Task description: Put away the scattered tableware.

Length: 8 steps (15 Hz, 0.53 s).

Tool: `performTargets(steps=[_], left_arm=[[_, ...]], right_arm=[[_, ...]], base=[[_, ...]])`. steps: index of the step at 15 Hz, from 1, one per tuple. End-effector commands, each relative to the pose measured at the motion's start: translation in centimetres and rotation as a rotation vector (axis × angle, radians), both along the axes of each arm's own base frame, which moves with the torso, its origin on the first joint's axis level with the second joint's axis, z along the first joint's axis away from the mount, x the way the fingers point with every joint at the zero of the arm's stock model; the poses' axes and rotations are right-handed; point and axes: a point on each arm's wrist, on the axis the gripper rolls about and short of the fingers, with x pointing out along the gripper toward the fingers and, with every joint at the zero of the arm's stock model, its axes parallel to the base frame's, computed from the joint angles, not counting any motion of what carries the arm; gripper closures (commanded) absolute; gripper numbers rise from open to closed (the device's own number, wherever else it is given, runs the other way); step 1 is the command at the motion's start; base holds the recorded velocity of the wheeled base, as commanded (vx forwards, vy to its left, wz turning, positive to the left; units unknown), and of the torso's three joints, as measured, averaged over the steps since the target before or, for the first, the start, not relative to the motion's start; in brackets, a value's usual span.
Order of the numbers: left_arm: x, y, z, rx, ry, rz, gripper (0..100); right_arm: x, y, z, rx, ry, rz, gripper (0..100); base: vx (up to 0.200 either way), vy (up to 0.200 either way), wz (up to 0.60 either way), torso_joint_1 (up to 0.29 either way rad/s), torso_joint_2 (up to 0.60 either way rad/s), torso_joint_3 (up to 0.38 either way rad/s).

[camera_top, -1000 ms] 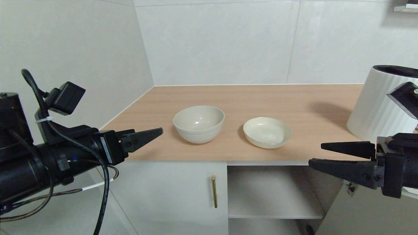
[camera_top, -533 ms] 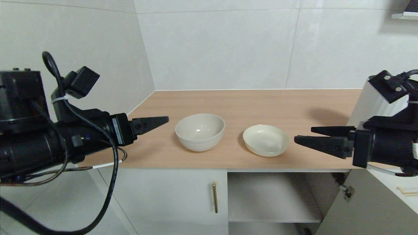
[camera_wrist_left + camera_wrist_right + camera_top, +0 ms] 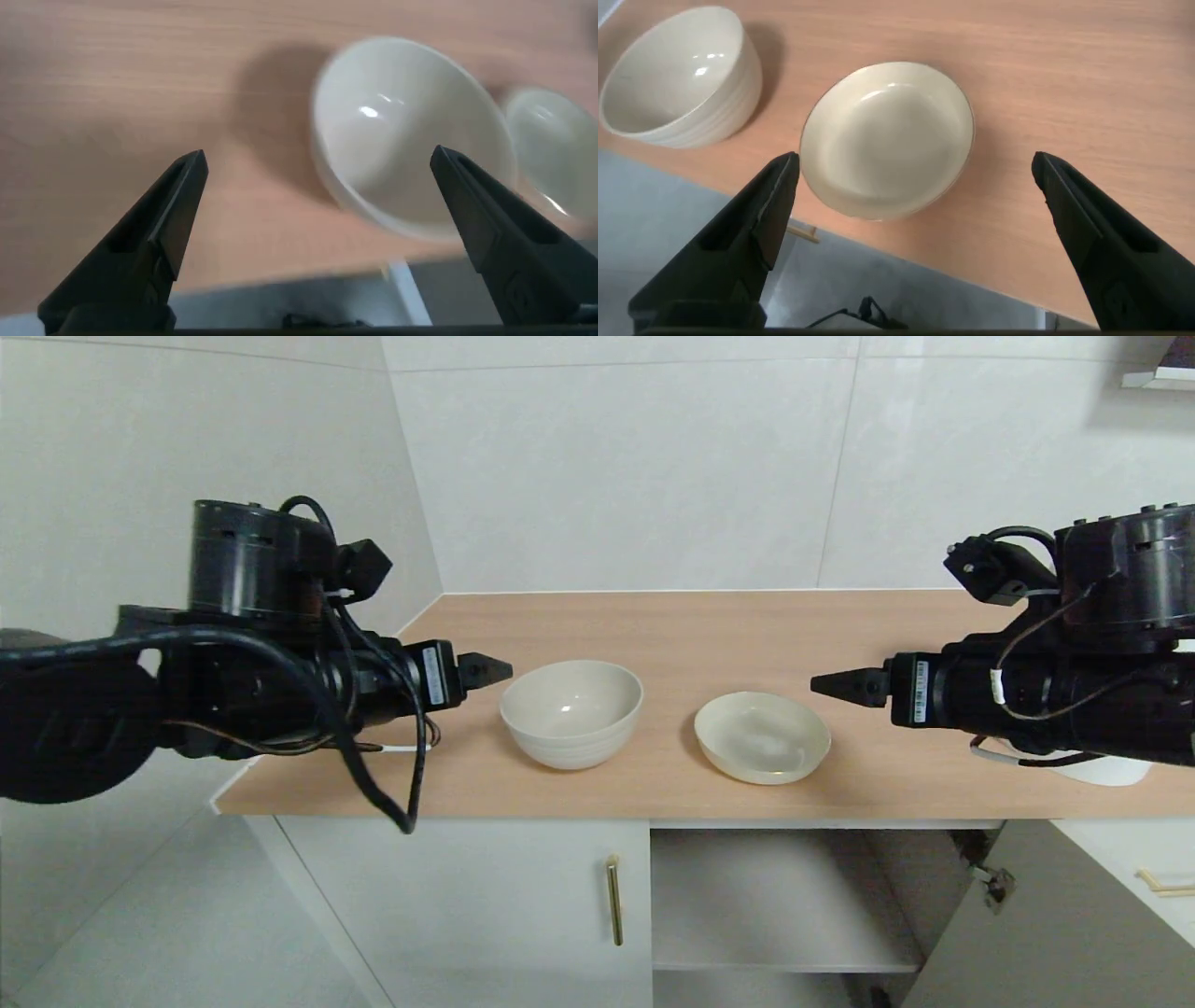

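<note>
In the head view you see the bowl point(image 3: 571, 712) and the dish point(image 3: 762, 737) side by side near the front edge of the counter point(image 3: 709, 635), close but not touching, the bowl on the left. Your left gripper point(image 3: 490, 668) hangs level just left of the bowl's rim and points at it. Your right gripper point(image 3: 836, 686) hangs just right of the dish and points back. Both are seen edge-on here, so this view won't tell you their spread. Below the counter, the cupboard point(image 3: 775, 896) stands open under the dish, and a shut door with a brass handle point(image 3: 611, 901) sits under the bowl.

In the left wrist view your left gripper point(image 3: 318, 159) has its fingers spread wide with nothing between them. The bowl point(image 3: 411, 140) sits upright on the counter point(image 3: 112, 93) beyond them, with the dish point(image 3: 551, 140) past it.

In the right wrist view your right gripper point(image 3: 915, 159) is just as widely spread and holds nothing. The dish point(image 3: 887, 140) lies framed between the fingers, untouched, and the bowl point(image 3: 677, 75) is beside it on the counter point(image 3: 1083, 84).
</note>
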Motion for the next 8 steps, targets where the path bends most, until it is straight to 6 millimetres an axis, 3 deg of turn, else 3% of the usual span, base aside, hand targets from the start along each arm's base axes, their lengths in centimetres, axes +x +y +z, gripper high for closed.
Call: performTargets(steps=[1, 8], left_arm=[[2.0, -1.8, -2.5, 0.022, 0.062, -0.001, 0], [4.1, -3.3, -5.1, 0.045, 0.059, 0.023, 0]], right_arm=[[0.5, 0.3, -0.5, -0.007, 0.017, 0.001, 0], [1.1, 0.7, -1.1, 0.010, 0.044, -0.020, 0]], base=[[0.000, 0.000, 0.00, 0.000, 0.00, 0.000], [0.000, 0.000, 0.00, 0.000, 0.00, 0.000]])
